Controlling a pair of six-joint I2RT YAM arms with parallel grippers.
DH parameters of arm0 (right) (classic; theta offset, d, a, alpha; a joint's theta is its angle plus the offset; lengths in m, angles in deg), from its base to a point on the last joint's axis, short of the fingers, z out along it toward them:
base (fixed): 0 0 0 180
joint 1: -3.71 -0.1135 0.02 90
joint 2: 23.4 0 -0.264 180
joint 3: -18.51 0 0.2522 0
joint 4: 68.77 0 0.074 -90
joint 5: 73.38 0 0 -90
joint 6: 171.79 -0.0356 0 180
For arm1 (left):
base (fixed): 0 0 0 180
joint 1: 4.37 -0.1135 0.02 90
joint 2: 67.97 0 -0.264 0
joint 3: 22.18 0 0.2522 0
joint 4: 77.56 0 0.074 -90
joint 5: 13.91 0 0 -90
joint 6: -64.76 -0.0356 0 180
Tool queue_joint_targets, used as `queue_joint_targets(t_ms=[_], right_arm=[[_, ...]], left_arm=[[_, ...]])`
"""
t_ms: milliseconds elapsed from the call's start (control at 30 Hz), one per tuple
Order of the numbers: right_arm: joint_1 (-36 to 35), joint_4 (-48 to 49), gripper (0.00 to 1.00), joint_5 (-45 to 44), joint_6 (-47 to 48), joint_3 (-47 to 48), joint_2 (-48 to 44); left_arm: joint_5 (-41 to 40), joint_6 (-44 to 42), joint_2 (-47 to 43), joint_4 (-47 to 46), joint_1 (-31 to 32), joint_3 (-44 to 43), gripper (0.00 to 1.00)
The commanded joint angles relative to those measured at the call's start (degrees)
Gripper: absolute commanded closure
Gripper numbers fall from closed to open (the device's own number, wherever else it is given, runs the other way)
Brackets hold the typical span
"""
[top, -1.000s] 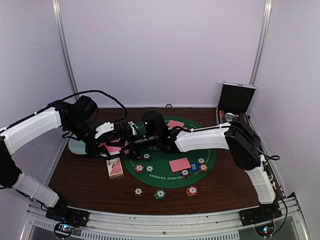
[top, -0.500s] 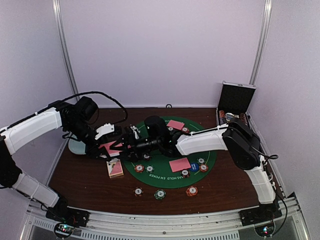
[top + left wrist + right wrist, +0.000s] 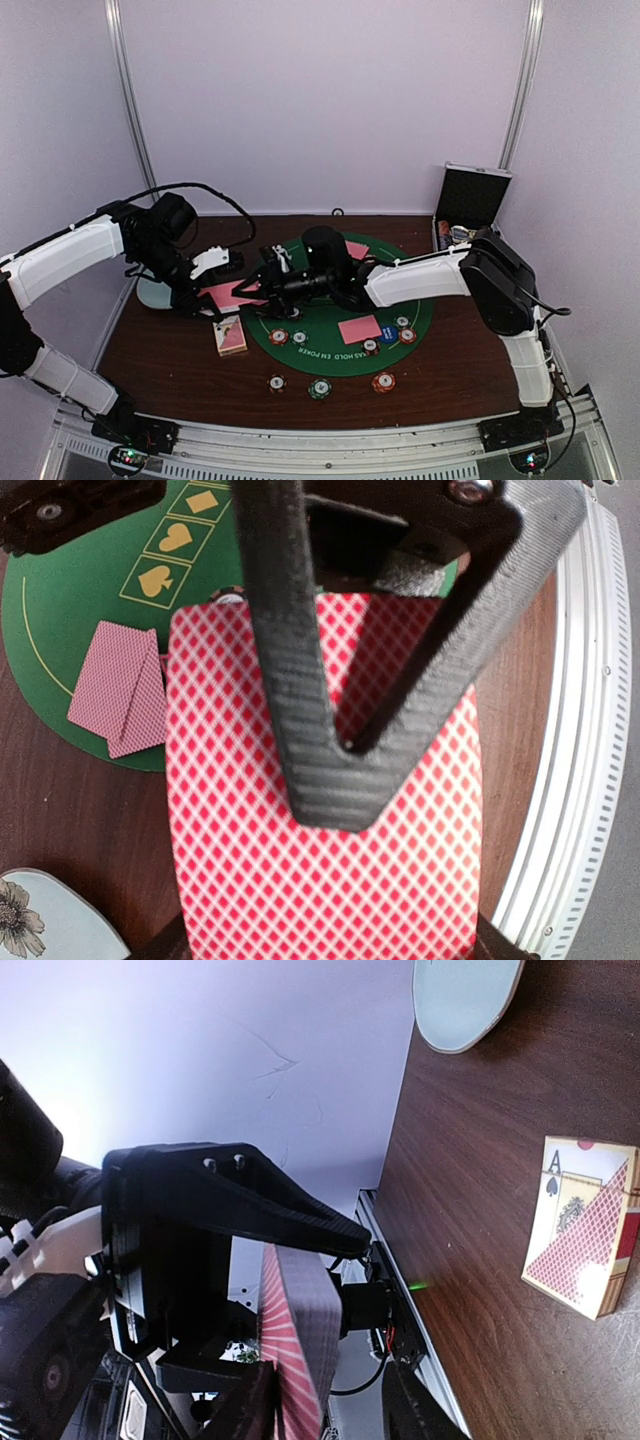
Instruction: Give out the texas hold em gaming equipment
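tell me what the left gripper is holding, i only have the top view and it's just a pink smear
Observer: a stack of red diamond-backed cards, clamped flat in the left gripper.
Operator: is the other one gripping it too
Observer: right wrist view has that stack edge-on between the fingers of the right gripper, one finger clear of it.
Operator: what's under the arms
Observer: two cards overlapped at the rim of the green mat.

White-shelled left arm (image 3: pixel 65 255), black joints, looping black cable (image 3: pixel 200 187), carbon-weave gripper fingers (image 3: pixel 290 680)
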Motion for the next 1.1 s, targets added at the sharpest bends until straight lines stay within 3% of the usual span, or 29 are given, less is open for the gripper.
queue_joint_targets(t_ms=[0,333,567,1067], right_arm=[[0.88,-3.48,0.66,-0.68,0.82,-2.26,-3.29],[1.73,-5.63,0.84,-1.33,1.63,-4.14,-7.05],[1.94,-4.29,0.85,-1.37,0.78,-4.60,-8.10],[-0.72,-10.47,0.66,-0.52,3.37,2.32,-6.53]], left_arm=[[1.85,-0.17,-1.39,-1.38,-0.04,-1.07,0.93],[1.19,-0.26,-1.23,-1.34,-0.02,-1.05,0.93],[0.91,-0.46,-1.48,-1.38,-0.02,-0.82,0.94],[1.68,-0.41,-1.16,-1.38,-0.02,-1.07,0.95]])
